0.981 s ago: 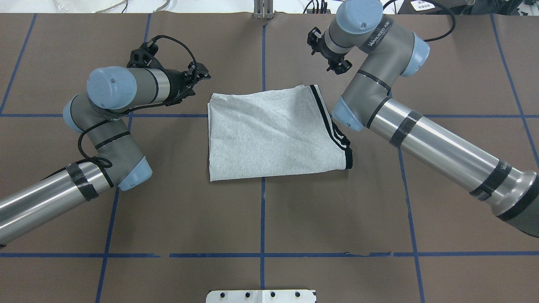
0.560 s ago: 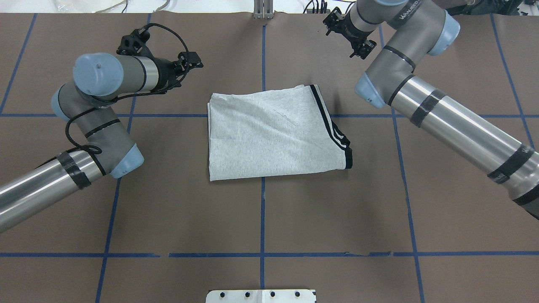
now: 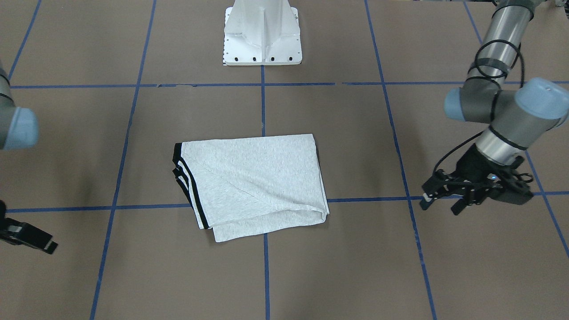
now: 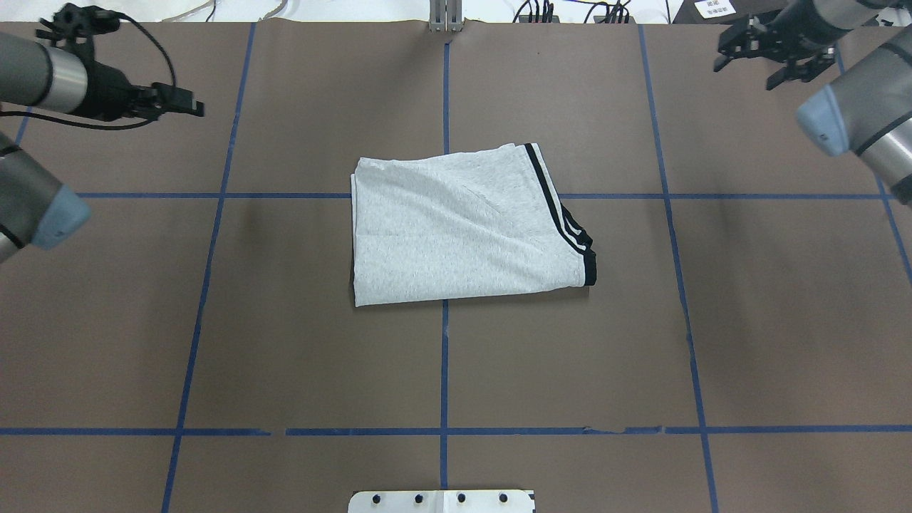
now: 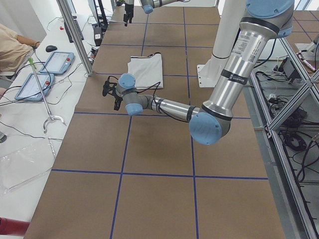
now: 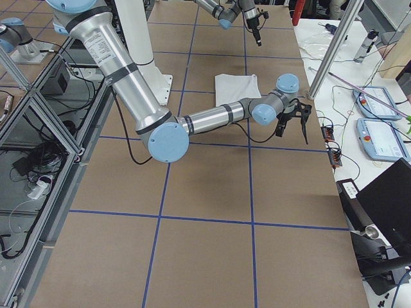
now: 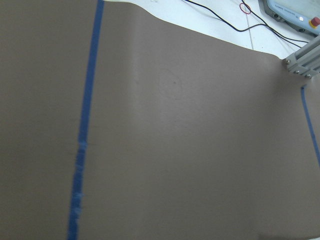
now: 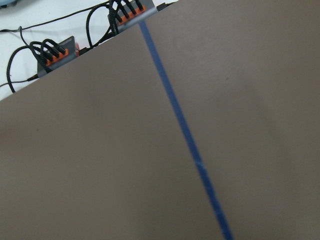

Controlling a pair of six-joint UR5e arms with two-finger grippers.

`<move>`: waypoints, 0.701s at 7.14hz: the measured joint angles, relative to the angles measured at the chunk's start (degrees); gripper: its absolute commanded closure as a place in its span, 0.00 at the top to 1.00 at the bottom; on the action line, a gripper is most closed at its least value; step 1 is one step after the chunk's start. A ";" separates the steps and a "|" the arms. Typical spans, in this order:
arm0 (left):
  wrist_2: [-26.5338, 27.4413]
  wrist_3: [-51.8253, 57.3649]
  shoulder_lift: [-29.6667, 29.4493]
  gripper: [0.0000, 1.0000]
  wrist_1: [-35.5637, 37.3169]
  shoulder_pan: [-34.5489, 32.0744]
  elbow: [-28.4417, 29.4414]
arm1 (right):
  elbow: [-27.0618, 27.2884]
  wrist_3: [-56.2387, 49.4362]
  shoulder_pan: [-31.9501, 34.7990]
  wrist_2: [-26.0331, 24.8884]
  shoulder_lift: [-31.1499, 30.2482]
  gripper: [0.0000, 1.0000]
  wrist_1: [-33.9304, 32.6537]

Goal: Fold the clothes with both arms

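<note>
Grey, black-striped T-shirt [image 4: 456, 228] folded flat; left gripper [image 3: 440, 203] and right gripper [image 4: 746, 71] jaws apart.

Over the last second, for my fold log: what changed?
The left hand and right hand both swung outward, away from the T-shirt toward the far corners of the table, holding nothing. The T-shirt stayed folded and unmoved.

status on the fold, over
Left tool and right tool open, empty, out wide. Shirt folded, lying flat at centre, striped trim to robot's right, untouched. Nothing seen in the way.
</note>
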 measured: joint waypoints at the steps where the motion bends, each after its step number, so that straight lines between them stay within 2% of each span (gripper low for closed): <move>1: -2.98 11.88 2.08 1.00 3.21 -4.42 -0.07 | 0.30 -12.23 3.32 1.31 -0.90 1.00 -6.30; 3: -8.73 36.24 3.88 1.00 16.13 -15.11 -0.16 | 0.56 -31.77 10.25 1.99 -1.95 1.00 -18.72; 5: -11.08 54.79 4.20 1.00 31.92 -24.40 -1.58 | 1.75 -46.52 16.26 1.99 -3.97 1.00 -28.87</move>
